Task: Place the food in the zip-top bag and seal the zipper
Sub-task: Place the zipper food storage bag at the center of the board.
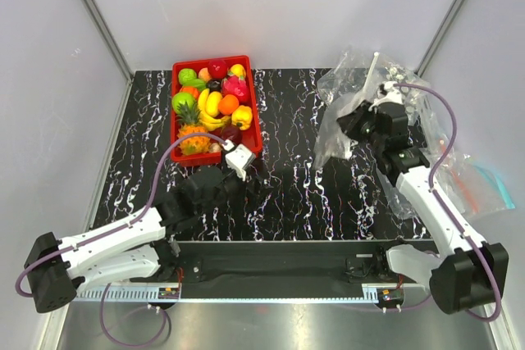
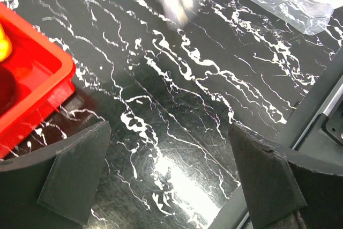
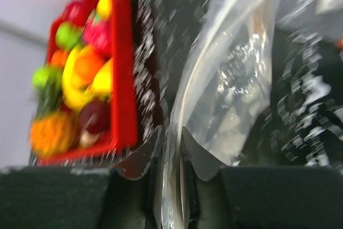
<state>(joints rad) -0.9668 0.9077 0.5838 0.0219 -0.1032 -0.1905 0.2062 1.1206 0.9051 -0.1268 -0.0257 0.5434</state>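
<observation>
Glossy plastic food [image 1: 212, 104]; clear crinkly plastic zip-top bag [image 1: 344, 79]; polished black marbled table [image 1: 303, 190].

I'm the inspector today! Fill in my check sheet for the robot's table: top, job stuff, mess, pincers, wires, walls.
Surface: black table, white veins.
Job's things: food piled in red tray; zip-top bag crumpled at back right.
Clutter: plain clear bags at right edge.
Pincers: left pincer open over bare table beside tray; right pincer shut on the bag.
Cables: two purple cables, hanging in loose loops.
Surroundings: pale walls, metal posts.
</observation>
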